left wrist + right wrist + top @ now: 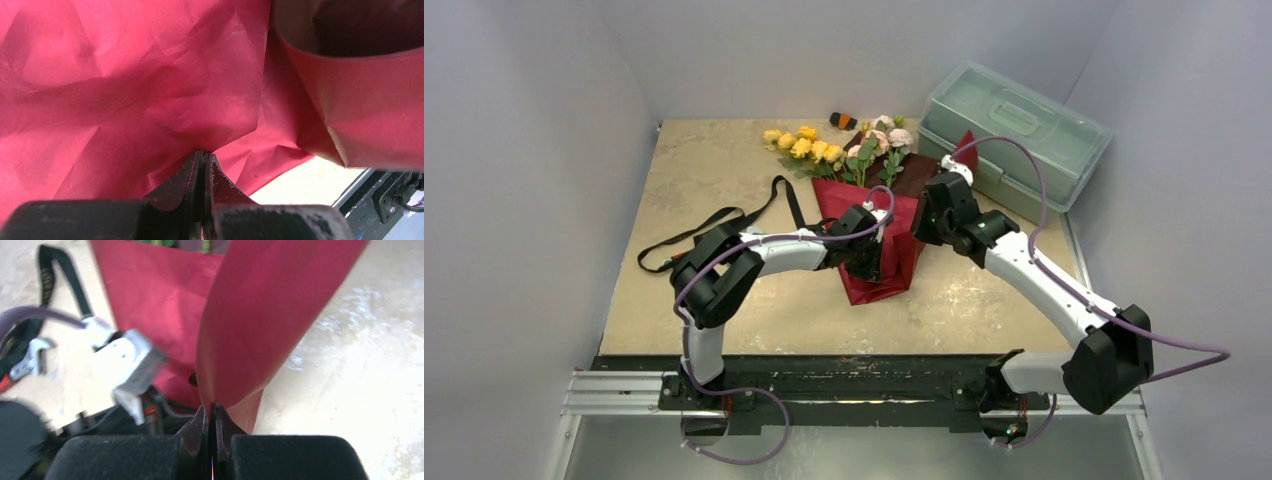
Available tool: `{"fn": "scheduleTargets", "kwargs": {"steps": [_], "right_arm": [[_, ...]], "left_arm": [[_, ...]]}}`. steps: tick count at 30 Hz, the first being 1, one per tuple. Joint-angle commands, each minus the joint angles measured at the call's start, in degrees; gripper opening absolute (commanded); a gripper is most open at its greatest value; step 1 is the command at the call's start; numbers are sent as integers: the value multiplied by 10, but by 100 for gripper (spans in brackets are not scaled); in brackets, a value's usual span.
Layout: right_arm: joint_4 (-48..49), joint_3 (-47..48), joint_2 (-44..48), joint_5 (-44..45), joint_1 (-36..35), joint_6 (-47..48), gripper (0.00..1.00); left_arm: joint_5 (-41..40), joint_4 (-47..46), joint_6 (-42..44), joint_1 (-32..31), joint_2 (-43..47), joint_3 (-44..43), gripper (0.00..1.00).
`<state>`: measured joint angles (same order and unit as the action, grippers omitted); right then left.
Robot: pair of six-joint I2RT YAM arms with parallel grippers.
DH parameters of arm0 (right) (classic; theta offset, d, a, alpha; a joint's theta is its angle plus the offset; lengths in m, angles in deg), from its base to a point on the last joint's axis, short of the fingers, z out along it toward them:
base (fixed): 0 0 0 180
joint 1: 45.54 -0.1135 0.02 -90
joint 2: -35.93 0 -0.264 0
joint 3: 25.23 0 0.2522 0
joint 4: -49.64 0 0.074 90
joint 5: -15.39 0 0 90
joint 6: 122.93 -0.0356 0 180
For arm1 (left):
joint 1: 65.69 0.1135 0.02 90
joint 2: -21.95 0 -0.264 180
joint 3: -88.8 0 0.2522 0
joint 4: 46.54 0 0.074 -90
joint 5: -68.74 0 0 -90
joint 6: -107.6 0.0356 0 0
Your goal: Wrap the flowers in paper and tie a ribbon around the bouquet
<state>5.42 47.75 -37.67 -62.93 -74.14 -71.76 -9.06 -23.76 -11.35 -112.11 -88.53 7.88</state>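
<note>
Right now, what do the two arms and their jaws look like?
Both the left arm and the right arm have white links with bulky black joint housings. A purple cable loops along each. The jaws are black, tapering to thin, scuffed tips.

Crinkled red paper partly wraps yellow and pink flowers; black ribbon lies nearby.

Crinkled red paper tight between the tips of the left gripper

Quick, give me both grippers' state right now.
Left gripper: jaws closed, pinching the red paper.
Right gripper: jaws closed, pinching a fold of the same paper.
</note>
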Motion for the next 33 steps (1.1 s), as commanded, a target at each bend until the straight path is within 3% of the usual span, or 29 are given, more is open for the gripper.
{"fn": "scheduleTargets", "kwargs": {"steps": [1,14,23,33], "right_arm": [[16,61,-16,27,-54,58,0],[48,53,-100,-56,-95,103,0],[83,34,-132,-116,-95,103,0],[100,47,-179,-155,-95,105,0]], "left_arm": [[4,-8,4,1,8,17,0],[22,-31,4,3,25,41,0],[34,-56,-33,19,110,79,0],[33,-146,-92,50,200,170,0]]}}
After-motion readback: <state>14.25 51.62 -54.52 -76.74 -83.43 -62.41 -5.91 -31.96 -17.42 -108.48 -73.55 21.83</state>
